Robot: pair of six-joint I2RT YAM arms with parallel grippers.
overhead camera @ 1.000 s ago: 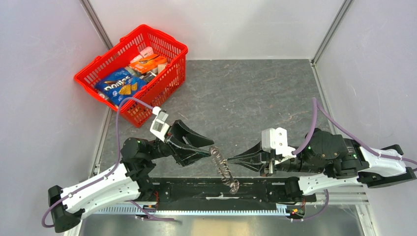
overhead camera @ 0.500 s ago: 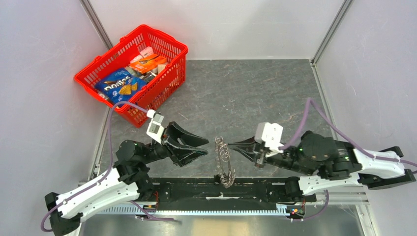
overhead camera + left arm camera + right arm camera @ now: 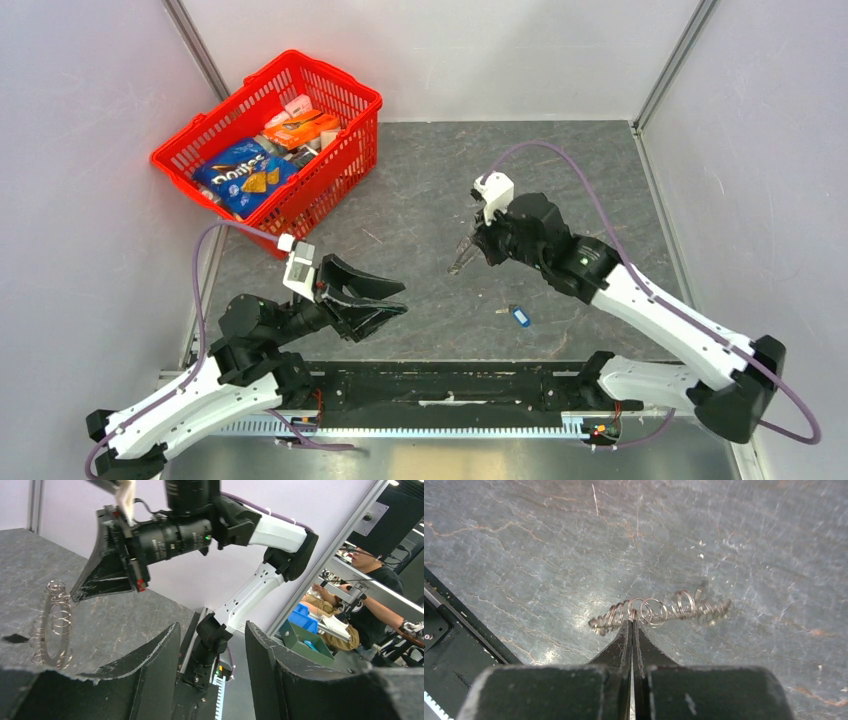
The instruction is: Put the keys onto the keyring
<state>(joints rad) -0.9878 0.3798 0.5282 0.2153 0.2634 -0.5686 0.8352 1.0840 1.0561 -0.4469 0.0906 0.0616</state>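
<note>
The basket (image 3: 330, 172) sits far left; the single key (image 3: 518, 316) lies nearer than the keyring (image 3: 462, 255).

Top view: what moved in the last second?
The right pincer, shut on the keyring, carried it from the near rail out to mid-table. The left pincer, open and empty, drew back leftward. A blue-headed key now shows on the table. The basket stayed put.

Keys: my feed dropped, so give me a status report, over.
Left end effector open, empty. Right end effector shut on the keyring, which hangs from its tip. Blue-headed key loose on the table, apart from it. No obstruction seen.
</note>
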